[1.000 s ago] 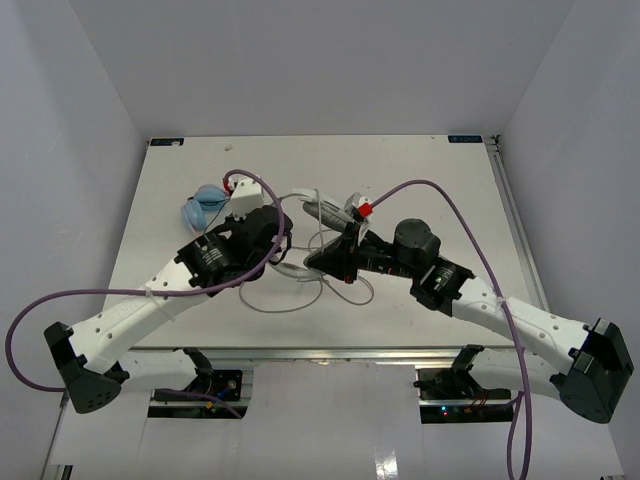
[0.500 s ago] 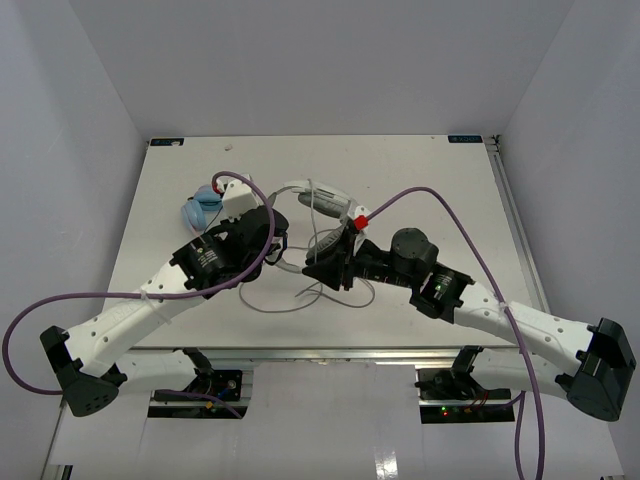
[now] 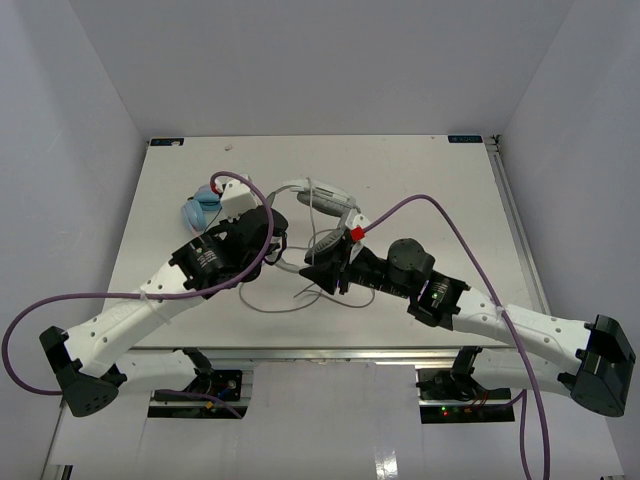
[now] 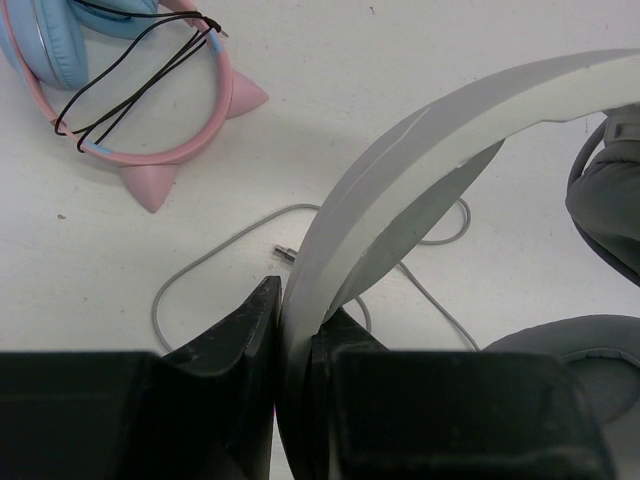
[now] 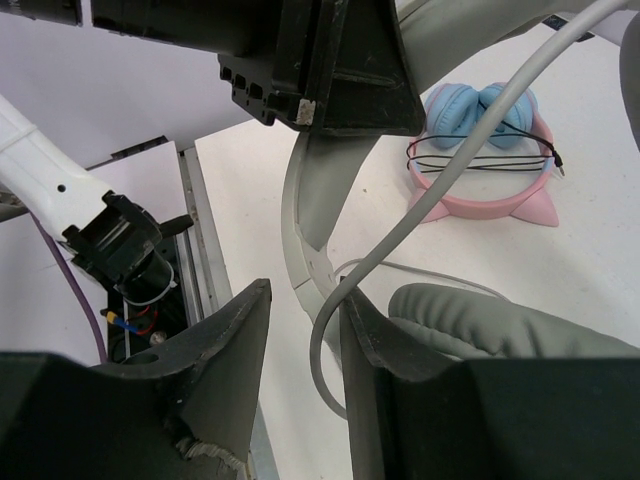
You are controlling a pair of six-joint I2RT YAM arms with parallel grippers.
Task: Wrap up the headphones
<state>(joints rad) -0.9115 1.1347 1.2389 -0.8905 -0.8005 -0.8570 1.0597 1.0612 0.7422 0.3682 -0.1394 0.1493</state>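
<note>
The white-and-grey headphones (image 3: 322, 192) are held up off the table near its middle. My left gripper (image 4: 298, 310) is shut on the pale headband (image 4: 450, 130), which arches up and to the right from between its jaws. Grey ear cups (image 4: 585, 350) hang at the right. The thin grey cable (image 4: 200, 270) loops over the table, and its plug (image 4: 287, 253) lies just ahead of the left jaws. My right gripper (image 5: 305, 300) stands open beside the headband (image 5: 300, 240). A strand of cable (image 5: 440, 180) runs loosely between its jaws, resting against the right finger (image 5: 375, 330).
A blue-and-pink headset (image 3: 203, 207) with thin dark loops lies at the back left, just beyond the left arm. Loose cable loops (image 3: 290, 305) spread over the table in front of both grippers. The two wrists are close together.
My right gripper has opened from shut and let the cable slacken, moving a little left and toward the near edge. The left gripper keeps its hold on the headband.
</note>
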